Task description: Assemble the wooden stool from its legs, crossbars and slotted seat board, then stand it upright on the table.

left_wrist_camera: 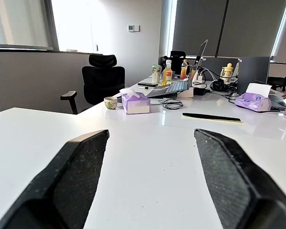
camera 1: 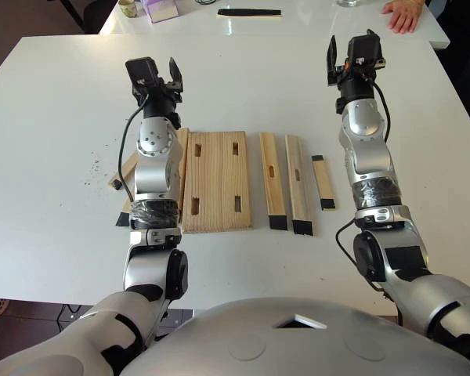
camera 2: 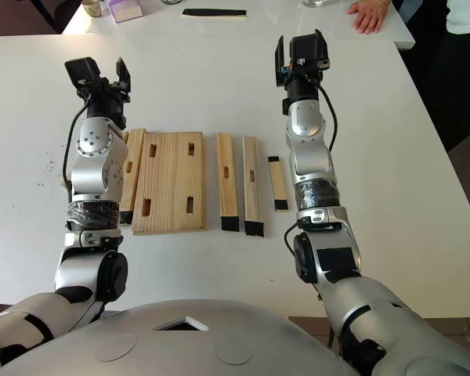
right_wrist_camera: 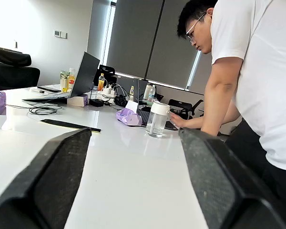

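The slotted seat board lies flat on the white table, with a wooden piece tight against its left edge. Right of the board lie two long slotted legs and a short crossbar, all side by side. More wooden pieces are partly hidden under my left forearm. My left gripper is held open above the table, beyond the board's far left corner. My right gripper is open too, beyond the crossbar. Neither holds anything; each wrist view looks out between its own spread fingers.
A second table stands behind, carrying a black strip, a purple tissue box and a person's hand at its right end. Dark specks dot the table at the left. Bare tabletop lies beyond both grippers.
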Robot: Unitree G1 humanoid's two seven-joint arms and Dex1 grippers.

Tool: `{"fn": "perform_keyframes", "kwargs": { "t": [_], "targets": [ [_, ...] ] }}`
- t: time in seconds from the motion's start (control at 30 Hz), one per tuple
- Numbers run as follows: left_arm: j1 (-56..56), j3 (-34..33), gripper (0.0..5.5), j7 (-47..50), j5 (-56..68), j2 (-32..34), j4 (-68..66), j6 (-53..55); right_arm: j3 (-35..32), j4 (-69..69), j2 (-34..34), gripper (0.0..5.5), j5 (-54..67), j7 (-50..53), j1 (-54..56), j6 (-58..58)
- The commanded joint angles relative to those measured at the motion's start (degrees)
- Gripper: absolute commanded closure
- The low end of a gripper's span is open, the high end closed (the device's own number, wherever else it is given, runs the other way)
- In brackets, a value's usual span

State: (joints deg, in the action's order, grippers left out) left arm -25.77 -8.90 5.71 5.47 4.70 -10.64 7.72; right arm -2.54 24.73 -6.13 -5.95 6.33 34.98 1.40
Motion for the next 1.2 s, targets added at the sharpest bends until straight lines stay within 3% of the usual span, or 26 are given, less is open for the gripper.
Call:
{"fn": "perform_keyframes", "kwargs": {
  "t": [0.03,0.6,1.2],
  "targets": [
    [2.18,0.75,2.18,-2.67,1.03,-0.65,0.87,-2.02,-0.64,-2.38,1.94,2.08,2.75,-1.22,-2.88,-2.40],
    [4.11,4.25,2.18,0.19,-6.13,-1.90,-1.76,-15.19,3.53,-8.97,3.67,2.08,0.67,-2.19,-8.88,3.49],
    [1.24,4.04,2.18,-0.97,-3.24,-3.46,1.10,-10.27,3.55,-8.00,4.26,2.08,-1.72,1.07,-5.81,0.74]
  ]
}}
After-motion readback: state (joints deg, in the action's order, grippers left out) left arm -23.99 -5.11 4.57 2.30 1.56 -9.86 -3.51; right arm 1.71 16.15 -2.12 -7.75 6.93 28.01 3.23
